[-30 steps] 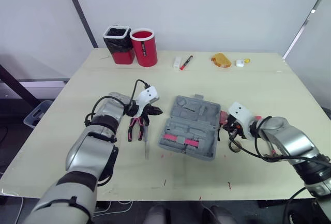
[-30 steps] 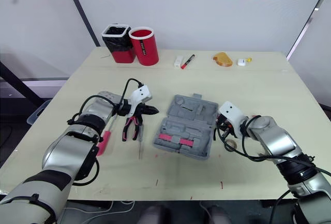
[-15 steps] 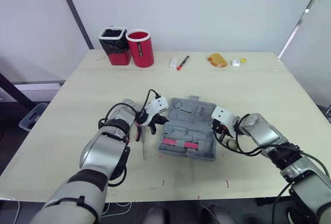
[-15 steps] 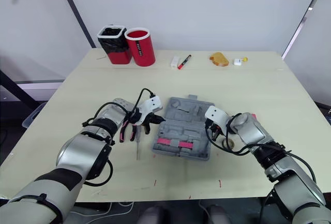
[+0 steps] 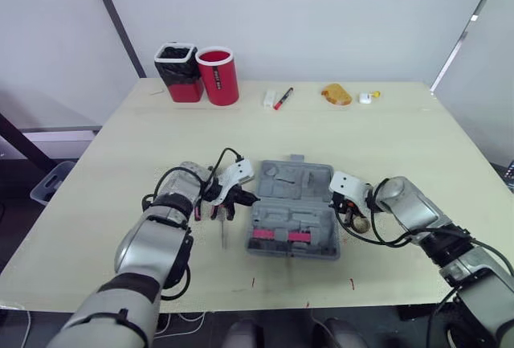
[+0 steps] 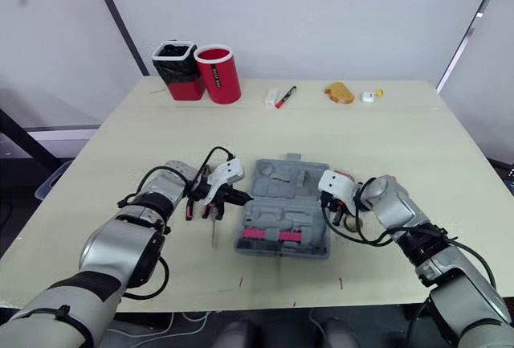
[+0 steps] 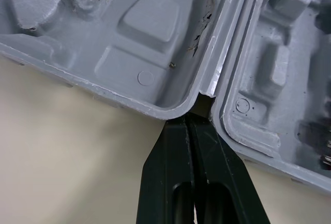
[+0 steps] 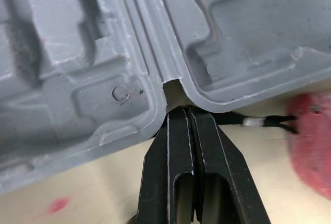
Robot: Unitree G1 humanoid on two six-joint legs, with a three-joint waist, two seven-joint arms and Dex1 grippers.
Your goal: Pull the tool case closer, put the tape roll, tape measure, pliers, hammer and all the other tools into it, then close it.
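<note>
Left of tool case (image 5: 293, 207): pliers (image 5: 198, 210), screwdriver (image 5: 223, 234); cups (image 5: 218, 75) behind.

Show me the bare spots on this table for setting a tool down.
Bare: the wide strip between the case and the back row of bins, marker and orange item; also the table's far-left and far-right sides. Crowded: both ends of the case, with the left gripper and pliers on one, the right gripper and tape roll on the other.

The tool case (image 5: 294, 207) has swung from a slant to lie square at the centre of the frame. The left gripper (image 5: 244, 198) has shifted rightward to the case's left edge. The right gripper (image 5: 344, 209) has moved against its right edge.
</note>
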